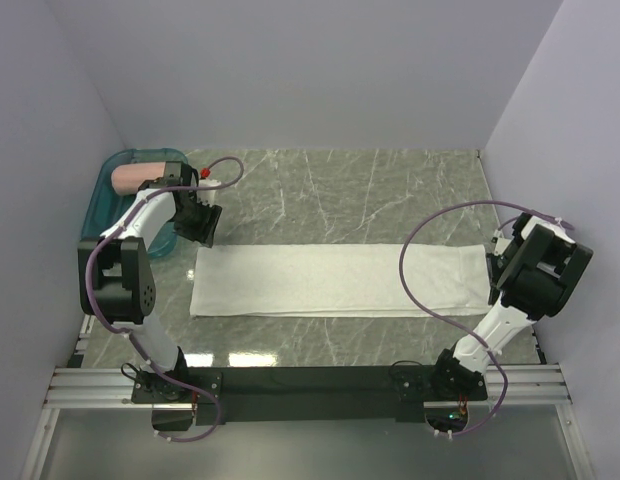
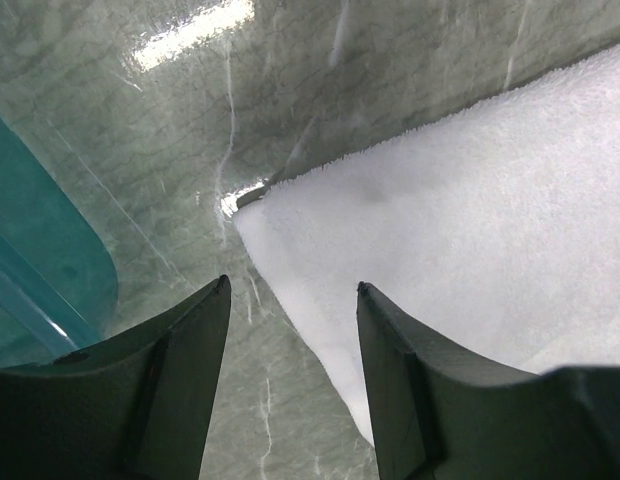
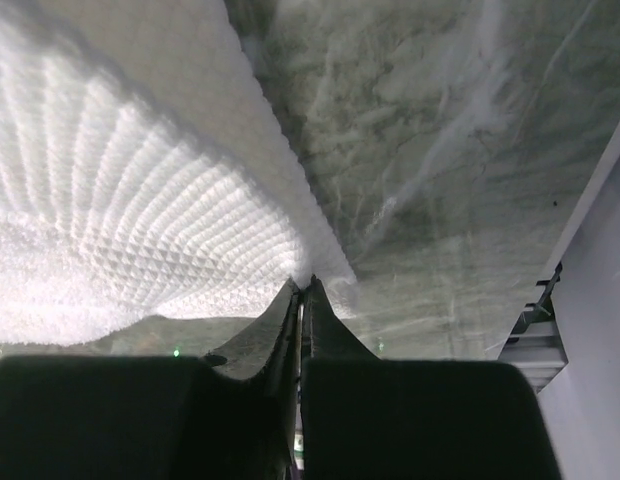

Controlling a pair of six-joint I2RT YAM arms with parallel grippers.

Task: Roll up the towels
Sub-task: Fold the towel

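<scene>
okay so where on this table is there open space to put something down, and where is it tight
Free: the wide marble band between the white towel and the back wall, and a narrower strip between the towel and the arm bases. Tight: the far left corner, with the teal tray, pink towel and left claw; also the towel's right end under the right claw.

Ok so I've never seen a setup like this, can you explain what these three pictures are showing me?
It is a robot with two arms bolted at the near edge of a marble-patterned table. The wide picture looks down from above and behind; the other two come from small cameras on each wrist, so you see each arm's own fingers. A long white towel lies flat across the table. The right gripper has pinched shut on the towel's right end, lifting the cloth into folds. The left gripper hovers open over the towel's left corner, holding nothing. At the far left, a teal tray holds a rolled pink towel.
</scene>
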